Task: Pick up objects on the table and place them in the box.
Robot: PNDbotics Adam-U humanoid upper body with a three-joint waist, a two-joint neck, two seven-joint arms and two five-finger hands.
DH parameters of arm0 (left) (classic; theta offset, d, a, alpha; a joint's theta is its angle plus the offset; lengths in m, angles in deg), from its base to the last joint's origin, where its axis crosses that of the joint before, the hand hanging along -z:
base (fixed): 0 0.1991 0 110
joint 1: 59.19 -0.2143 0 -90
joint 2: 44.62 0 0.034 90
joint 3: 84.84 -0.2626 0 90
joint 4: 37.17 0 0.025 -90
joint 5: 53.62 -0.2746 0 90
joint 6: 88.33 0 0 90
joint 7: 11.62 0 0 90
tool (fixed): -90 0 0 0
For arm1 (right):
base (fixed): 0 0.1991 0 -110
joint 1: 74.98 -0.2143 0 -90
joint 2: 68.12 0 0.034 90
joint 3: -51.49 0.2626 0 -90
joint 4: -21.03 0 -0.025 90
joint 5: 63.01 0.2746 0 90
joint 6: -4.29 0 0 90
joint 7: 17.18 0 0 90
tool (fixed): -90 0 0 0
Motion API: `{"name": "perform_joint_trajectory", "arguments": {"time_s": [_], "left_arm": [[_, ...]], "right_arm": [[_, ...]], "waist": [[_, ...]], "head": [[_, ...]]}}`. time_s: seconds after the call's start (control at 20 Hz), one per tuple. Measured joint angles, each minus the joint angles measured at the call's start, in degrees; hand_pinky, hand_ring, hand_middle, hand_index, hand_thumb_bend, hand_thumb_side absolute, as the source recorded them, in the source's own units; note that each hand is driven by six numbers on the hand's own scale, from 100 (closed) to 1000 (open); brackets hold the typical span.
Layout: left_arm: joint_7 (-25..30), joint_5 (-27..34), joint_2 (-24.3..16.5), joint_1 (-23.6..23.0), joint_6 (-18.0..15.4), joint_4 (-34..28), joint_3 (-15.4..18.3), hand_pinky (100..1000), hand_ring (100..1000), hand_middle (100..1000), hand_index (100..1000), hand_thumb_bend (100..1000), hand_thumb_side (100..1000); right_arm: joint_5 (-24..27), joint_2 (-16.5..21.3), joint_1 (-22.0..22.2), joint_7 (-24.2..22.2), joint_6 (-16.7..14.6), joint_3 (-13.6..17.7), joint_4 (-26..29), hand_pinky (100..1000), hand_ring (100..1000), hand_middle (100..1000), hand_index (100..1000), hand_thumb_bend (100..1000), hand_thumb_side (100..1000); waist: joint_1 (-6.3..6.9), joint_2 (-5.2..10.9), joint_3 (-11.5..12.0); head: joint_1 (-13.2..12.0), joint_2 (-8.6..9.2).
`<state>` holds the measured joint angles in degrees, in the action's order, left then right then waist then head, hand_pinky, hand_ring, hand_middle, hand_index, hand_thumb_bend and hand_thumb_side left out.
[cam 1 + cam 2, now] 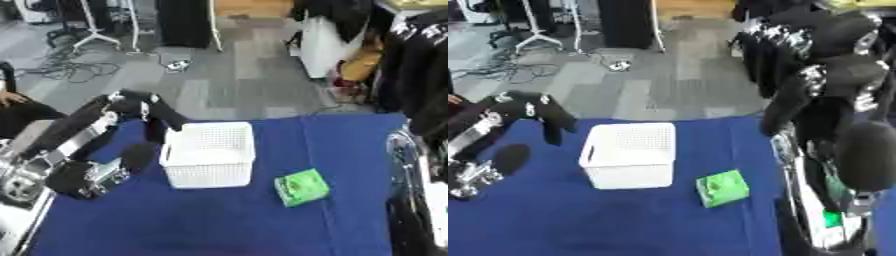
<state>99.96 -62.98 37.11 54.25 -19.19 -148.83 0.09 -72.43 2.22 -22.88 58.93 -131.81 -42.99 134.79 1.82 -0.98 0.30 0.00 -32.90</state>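
Left hand (162, 117) hangs at the left of the frame, just beside the white box's (210, 155) upper left corner; I cannot tell whether its fingers are spread or curled. That box sits mid-frame on the blue counter (219, 225). Right of it, near its lower corner, lies a green object (301, 187).

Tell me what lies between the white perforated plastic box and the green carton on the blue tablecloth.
Nothing: only bare blue tablecloth separates the white perforated plastic box from the green carton, clearest in the left eye view.
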Motion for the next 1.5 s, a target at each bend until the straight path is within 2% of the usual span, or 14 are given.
{"name": "perform_joint_trajectory", "arguments": {"time_s": [0.55, 0.65, 0.8, 0.95, 1.05, 1.1, 1.15, 1.25, 1.3, 1.35, 1.45, 1.5], "left_arm": [[0.01, 0.0, 0.0, -0.01, 0.0, 0.0, 0.01, 359, 469, 580, 772, 125, 1000], [0.01, -0.01, -0.02, -0.01, 0.0, 0.0, 0.01, 360, 470, 580, 772, 125, 1000], [0.0, -0.11, -0.71, -0.07, 0.0, 0.0, 0.06, 358, 469, 580, 772, 125, 1000], [-0.03, -0.25, -1.42, -0.77, 0.01, -0.01, 0.25, 357, 468, 579, 772, 124, 1000], [-0.05, -0.26, -1.75, -1.13, 0.01, 0.0, 0.35, 356, 468, 578, 773, 124, 1000], [-0.05, -0.26, -1.95, -1.32, 0.01, 0.01, 0.35, 356, 467, 578, 773, 124, 1000], [-0.05, -0.26, -1.99, -1.54, 0.01, 0.01, 0.36, 356, 467, 578, 773, 124, 1000], [-0.05, -0.26, -2.01, -1.72, 0.01, 0.03, 0.36, 356, 467, 578, 773, 124, 1000], [-0.05, -0.26, -2.02, -1.85, 0.01, 0.05, 0.36, 356, 467, 578, 773, 124, 1000], [-0.05, -0.26, -2.03, -1.95, 0.01, 0.06, 0.36, 356, 467, 578, 773, 124, 1000], [-0.05, -0.26, -2.03, -1.99, 0.0, 0.12, 0.36, 357, 467, 578, 773, 124, 1000], [-0.05, -0.26, -2.03, -1.99, 0.0, 0.14, 0.36, 357, 467, 578, 773, 124, 1000]], "right_arm": [[-0.08, 0.01, 0.02, -0.5, 0.49, 0.08, 0.0, 146, 165, 128, 262, 183, 1000], [-0.34, 0.54, 0.35, -0.95, 1.5, 0.63, 0.0, 155, 181, 134, 289, 198, 1000], [-1.04, 4.23, 0.83, -2.59, 4.71, 2.33, -1.36, 189, 220, 187, 360, 280, 1000], [-2.89, 9.64, -0.02, -5.57, 6.36, 3.9, -7.62, 235, 285, 314, 477, 376, 1000], [-4.57, 12.89, -1.75, -7.73, 5.74, 4.47, -13.17, 279, 352, 407, 561, 431, 1000], [-5.61, 14.31, -2.6, -8.6, 5.28, 4.63, -15.97, 285, 359, 415, 568, 436, 1000], [-6.73, 15.55, -3.31, -8.98, 5.14, 4.7, -18.71, 332, 406, 472, 627, 482, 1000], [-9.32, 17.64, -4.67, -9.1, 5.26, 4.73, -24.14, 381, 464, 548, 678, 518, 1000], [-10.61, 18.48, -5.52, -9.08, 5.24, 4.71, -26.72, 373, 450, 527, 669, 510, 1000], [-11.77, 19.19, -6.08, -8.98, 5.14, 4.67, -29.07, 438, 528, 629, 732, 557, 1000], [-14.06, 20.42, -6.99, -8.82, 4.99, 4.48, -33.75, 501, 579, 692, 768, 631, 1000], [-15.32, 21.0, -7.51, -8.74, 4.9, 4.24, -36.12, 494, 575, 687, 764, 626, 1000]], "waist": [[0.0, 0.0, 0.23], [-0.05, 0.0, 0.28], [-0.4, 0.01, 0.36], [-0.56, 0.04, 0.39], [-0.57, 0.05, 0.4], [-0.58, 0.05, 0.4], [-0.59, 0.06, 0.39], [-0.61, 0.07, 0.38], [-0.62, 0.07, 0.38], [-0.67, 0.09, 0.39], [-0.78, 0.11, 0.45], [-0.81, 0.13, 0.55]], "head": [[-0.42, 0.0], [-0.66, 0.05], [-0.99, 0.07], [-0.99, 0.04], [-0.97, -0.06], [-0.96, -0.12], [-0.95, -0.27], [-0.94, -0.6], [-0.93, -0.73], [-0.92, -0.87], [-0.87, -1.1], [-0.72, -1.11]]}}
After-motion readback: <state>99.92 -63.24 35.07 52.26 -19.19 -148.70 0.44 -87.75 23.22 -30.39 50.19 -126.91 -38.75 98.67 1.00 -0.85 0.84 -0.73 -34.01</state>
